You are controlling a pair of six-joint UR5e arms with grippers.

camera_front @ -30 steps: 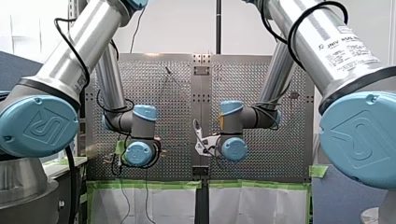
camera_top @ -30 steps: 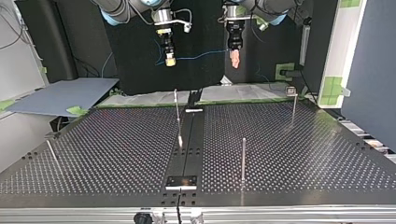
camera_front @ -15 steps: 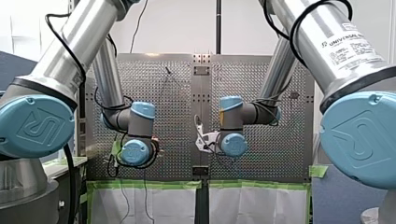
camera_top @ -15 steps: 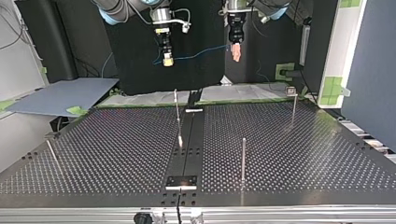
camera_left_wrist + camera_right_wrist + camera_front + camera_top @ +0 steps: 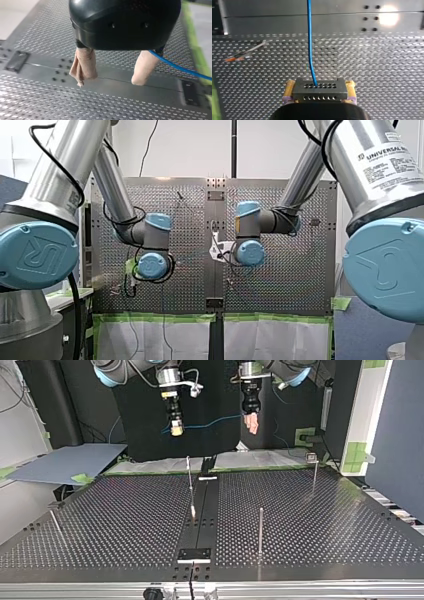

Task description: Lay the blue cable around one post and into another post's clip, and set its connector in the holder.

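In the top view my right fingers (image 5: 173,429) hang at the left and my left fingers (image 5: 252,422) at the right, above the far edge of the surface (image 5: 320,525). The cable (image 5: 212,423) is strung between them. The connector (image 5: 320,89) sits between my right fingers. The middle post (image 5: 189,477) stands behind the holder (image 5: 195,554), and the clip post (image 5: 314,474) stands far right.

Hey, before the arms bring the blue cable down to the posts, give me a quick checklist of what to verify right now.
1. Right claw gripping the connector: ok, clamped on both sides.
2. Left claw holding the blue cable: cannot tell; its fingers stand apart and the cable runs beside one.
3. Cable clear of the table: ok, strung in the air between the claws.
4. Cable round a post: not ok, it touches none.
5. Connector set down: not ok, held in the air.
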